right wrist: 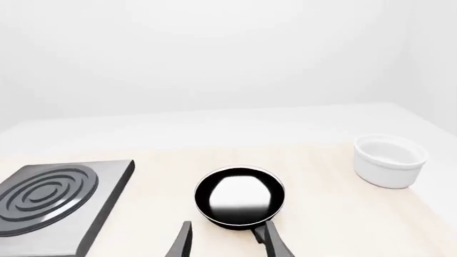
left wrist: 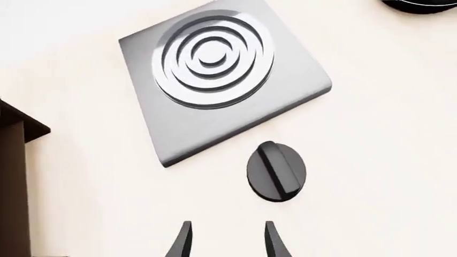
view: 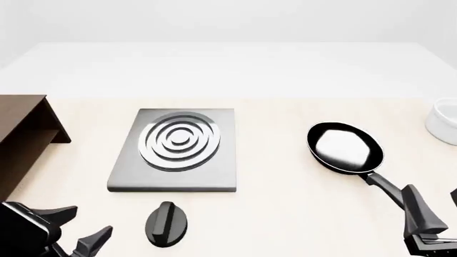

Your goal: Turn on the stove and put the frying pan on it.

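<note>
A: Stove (view: 175,152) slab bare; its knob (view: 167,223) sits just in front of it, frying pan (view: 345,147) well to the stove's right.

B: My left gripper (left wrist: 227,241) is spread, short of the knob. I'd straddle the ridge squarely, then twist. Right gripper (right wrist: 227,241) released by the handle.

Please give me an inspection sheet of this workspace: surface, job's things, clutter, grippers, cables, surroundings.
Surface: pale table, no spills seen.
Job's things: stove flat, burner bare; knob near it, apart; frying pan on table right of stove, handle toward right arm.
Clutter: white bowl at far right; dark brown furniture at left.
Grippers: left gripper open, short of knob; right gripper open, at pan handle, not closed.
Cables: nothing seen.
Surroundings: plain white backdrop.
</note>
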`<state>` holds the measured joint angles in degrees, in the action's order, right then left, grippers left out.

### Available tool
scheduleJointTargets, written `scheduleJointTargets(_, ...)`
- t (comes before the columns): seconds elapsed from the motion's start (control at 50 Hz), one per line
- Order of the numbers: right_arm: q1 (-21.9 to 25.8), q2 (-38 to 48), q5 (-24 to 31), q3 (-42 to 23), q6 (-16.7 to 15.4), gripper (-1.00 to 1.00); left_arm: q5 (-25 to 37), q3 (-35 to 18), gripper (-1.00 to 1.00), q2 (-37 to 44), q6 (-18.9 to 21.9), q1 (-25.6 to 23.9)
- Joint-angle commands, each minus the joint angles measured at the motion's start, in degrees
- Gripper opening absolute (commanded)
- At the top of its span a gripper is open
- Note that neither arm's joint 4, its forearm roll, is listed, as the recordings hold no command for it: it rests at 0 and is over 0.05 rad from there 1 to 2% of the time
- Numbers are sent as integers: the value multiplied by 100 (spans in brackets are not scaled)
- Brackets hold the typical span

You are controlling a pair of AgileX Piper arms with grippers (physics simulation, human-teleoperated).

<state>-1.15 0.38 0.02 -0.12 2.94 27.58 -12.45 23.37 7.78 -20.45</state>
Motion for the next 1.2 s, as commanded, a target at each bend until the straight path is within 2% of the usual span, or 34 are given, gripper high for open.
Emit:
scheduleJointTargets(0.02, -14, -26, 21, -1, 11, 100, -325, 215, 100, 322, -147, -533)
scheduleJointTargets(0.18, -1, -26, 20, -1, 4, 100, -664, 350, 100, 558, -198, -701)
scheduleJointTargets(0.56, 17, 27, 4, -1, -108, 100, -2424, 762, 100, 2023, -298, -1049)
scheduleJointTargets(1.2, 25, 87, -29, 1, -171, 100, -3974, 935, 100, 3531, -571, -1541)
